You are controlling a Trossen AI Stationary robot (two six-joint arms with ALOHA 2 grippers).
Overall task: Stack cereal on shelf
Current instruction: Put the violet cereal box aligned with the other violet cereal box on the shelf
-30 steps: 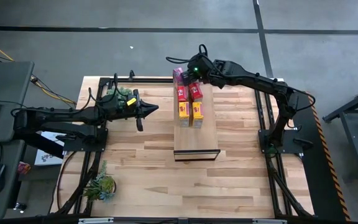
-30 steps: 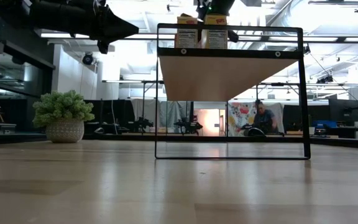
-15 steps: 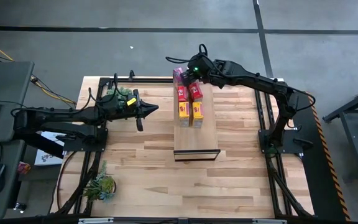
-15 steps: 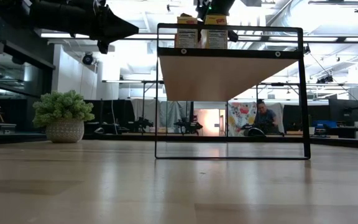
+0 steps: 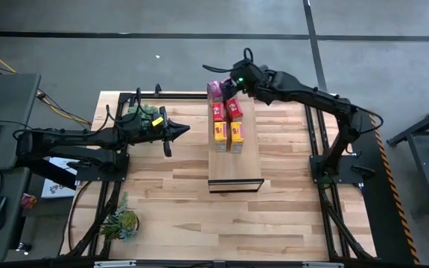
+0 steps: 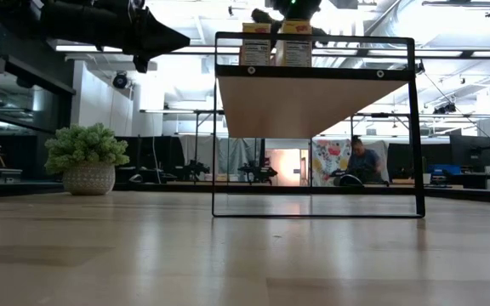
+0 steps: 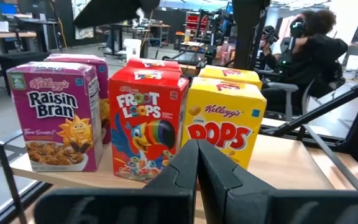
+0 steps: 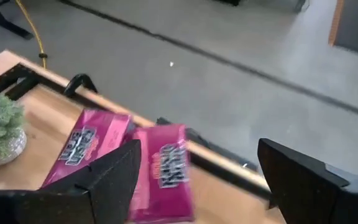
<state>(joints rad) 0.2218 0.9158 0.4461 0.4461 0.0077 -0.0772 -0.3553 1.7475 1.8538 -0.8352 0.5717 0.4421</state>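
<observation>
1. The six cereal boxes are standing in two rows at the far end of the shelf (image 5: 234,160): two purple boxes (image 5: 215,89), two red boxes (image 5: 225,110), two yellow boxes (image 5: 229,134). The shelf is standing on the surface (image 5: 170,201).
2. The right gripper (image 5: 229,77) is hovering above the purple boxes with its fingers spread wide and nothing between them; the right wrist view is showing both purple box tops (image 8: 160,168) lying beyond the fingers, towards the left one and partly hidden by it.
3. Judgement: the placing step is appearing finished, this being the release of the last purple box. The next move is calling for a straight lift clear of the boxes, without brushing them, and a return to rest.
4. The left gripper (image 5: 179,129) is waiting beside the shelf, apart from it, fingers closed and empty, facing the box fronts (image 7: 148,127).
5. Hard to make out: the low view is cutting off the right gripper at the frame's upper edge and showing only the yellow boxes. Whether the second purple box is sitting square is not determinable; the wrist view is blurring it.
</observation>
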